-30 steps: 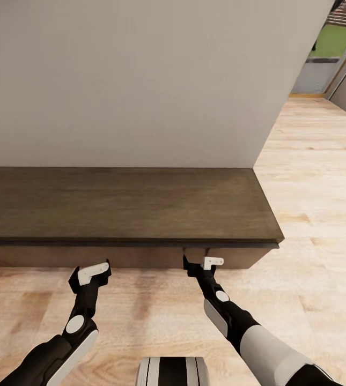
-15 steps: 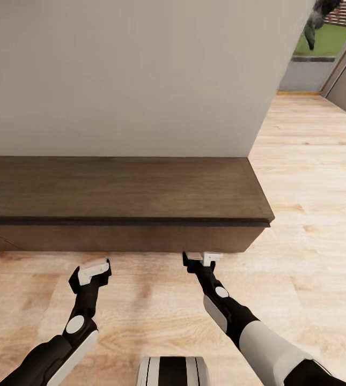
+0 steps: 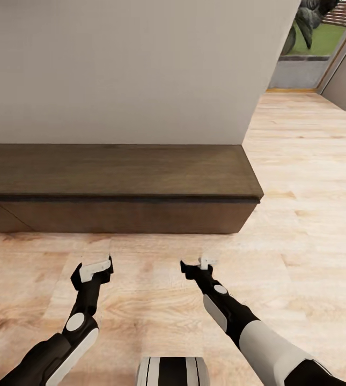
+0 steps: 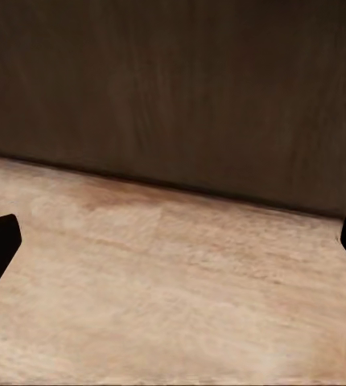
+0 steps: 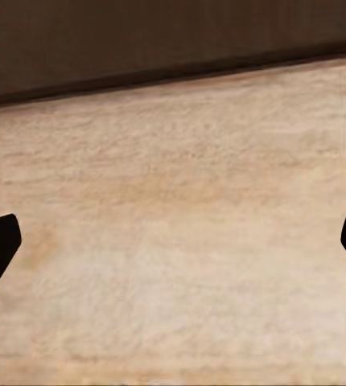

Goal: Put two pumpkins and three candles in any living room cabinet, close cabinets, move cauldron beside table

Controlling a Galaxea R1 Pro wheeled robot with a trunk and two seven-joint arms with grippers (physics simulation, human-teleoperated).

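- Cabinet [image 3: 119, 185]: long dark unit against the grey wall [image 3: 119, 69], fronts flush and shut. It sits higher in the head view than a second ago; the whole scene shifted, so the camera backed off.
- Left gripper [image 3: 95, 269]: spread, empty, over plank floor [image 3: 301, 214], apart from the cabinet.
- Right gripper [image 3: 197, 264]: apparently spread, empty; previously at the cabinet front, now clear of it.

The cabinet [image 3: 119, 185] is dark brown wood with a faint grain, its front a shade darker. Against it the plank floor [image 3: 307, 177] is pale honey-tan, streaked lighter. Behind the cabinet the wall [image 3: 124, 69] is plain pale grey. Both arms are black with white panels.
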